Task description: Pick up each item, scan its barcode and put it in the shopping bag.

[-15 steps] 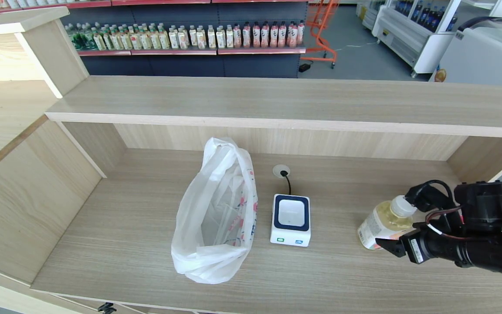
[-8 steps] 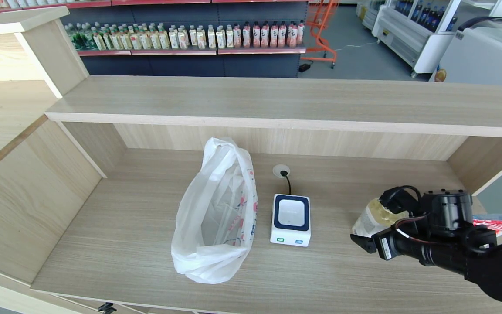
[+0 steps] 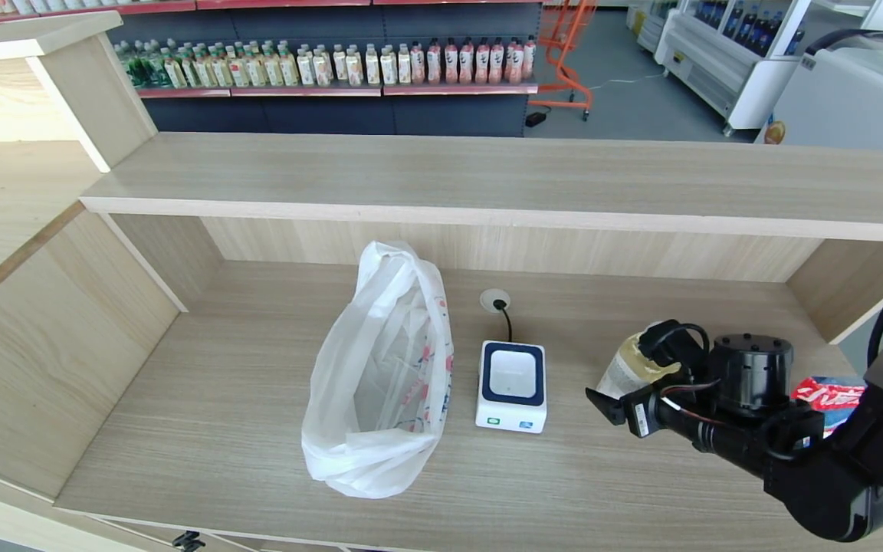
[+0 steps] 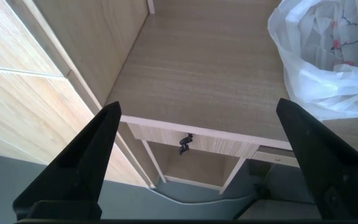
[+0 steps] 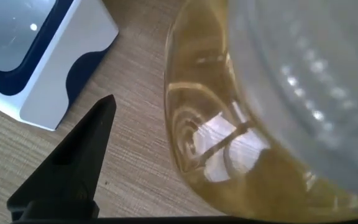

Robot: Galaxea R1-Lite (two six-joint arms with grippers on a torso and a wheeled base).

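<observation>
A clear bottle of yellowish drink (image 3: 622, 373) with a white label is tilted at my right gripper (image 3: 629, 377), which is open just right of the scanner (image 3: 512, 386). In the right wrist view the bottle (image 5: 260, 112) is very close, with one dark finger (image 5: 73, 168) beside it and the white-and-blue scanner (image 5: 36, 50) at the upper left. The white shopping bag (image 3: 384, 376) stands open left of the scanner. My left gripper (image 4: 197, 168) hangs open off the counter's front left edge, with the bag (image 4: 328, 56) off to one side.
A red snack packet (image 3: 828, 395) lies at the counter's right end behind my right arm. The scanner's cable runs to a grommet (image 3: 494, 300) at the back. A raised wooden shelf (image 3: 487, 180) overhangs the rear, and side walls close both ends.
My right arm has pushed the bottle leftward toward the scanner, tilting it. The red packet at the right has come into sight behind the arm.
</observation>
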